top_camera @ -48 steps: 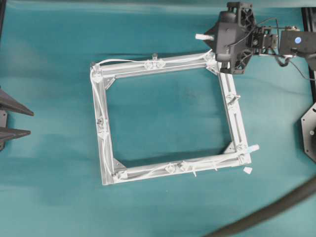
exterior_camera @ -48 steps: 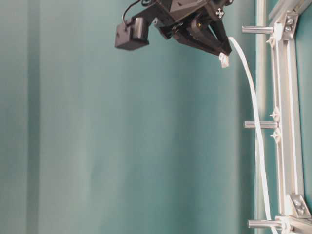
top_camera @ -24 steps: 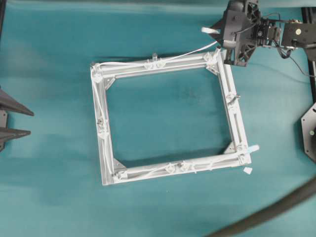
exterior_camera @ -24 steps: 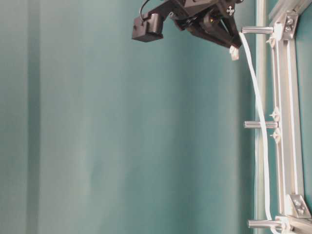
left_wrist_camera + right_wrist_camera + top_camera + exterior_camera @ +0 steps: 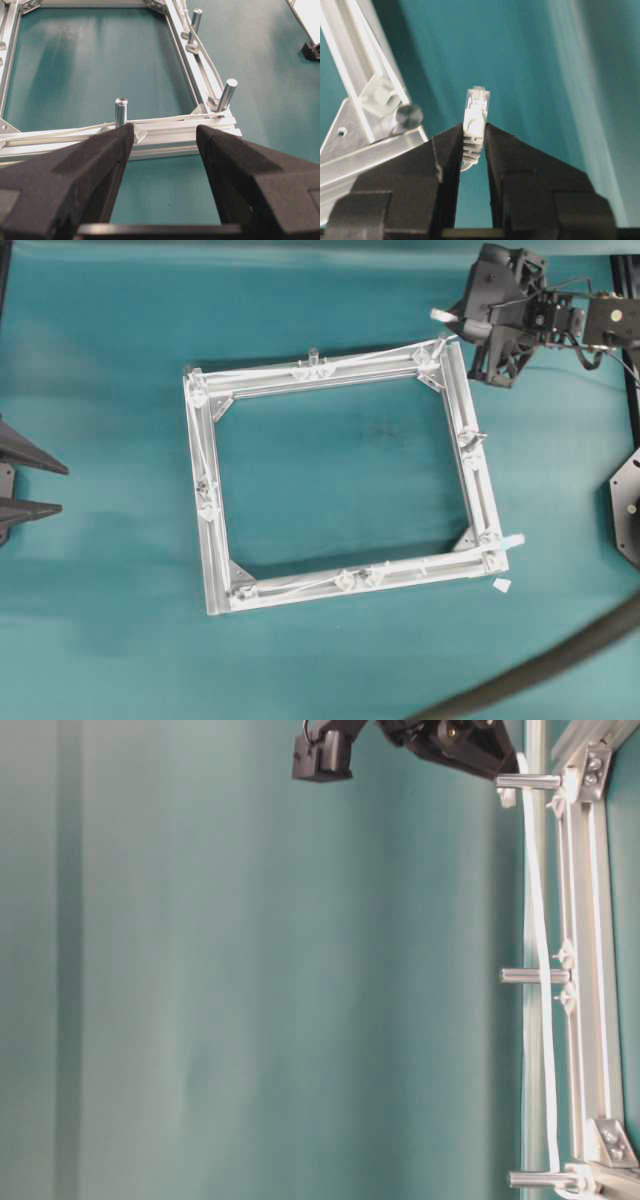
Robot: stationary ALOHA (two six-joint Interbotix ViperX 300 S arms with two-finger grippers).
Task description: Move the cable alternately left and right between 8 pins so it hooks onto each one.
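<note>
While the thin white flexible cable (image 5: 300,367) lies along the rails of the square silver aluminium frame (image 5: 213,540), its small white plug (image 5: 475,111) is pinched between the closed black fingers (image 5: 447,150) of the right hand (image 5: 462,320), which hangs just outside the frame's top right corner in the overhead view. From the plug the cable runs back along the top rail and passes near the small silvery upright pins (image 5: 121,110), and the table-level view shows it stretched almost straight beside three of them. I judge that the routing is nearly finished and the corner pin (image 5: 408,116) is the one to hook now. The danger is in the tension: if the hand pulls too hard or too high, the cable may lift over the short pins and slip off those it already passes, or the plug may slide out of the narrow grip. The left hand (image 5: 165,150) stands wide open and holds nothing, well above the green desk (image 5: 100,340) before the frame's near rail. A thick dark grey hose (image 5: 560,660) lies well apart at the lower right.
</note>
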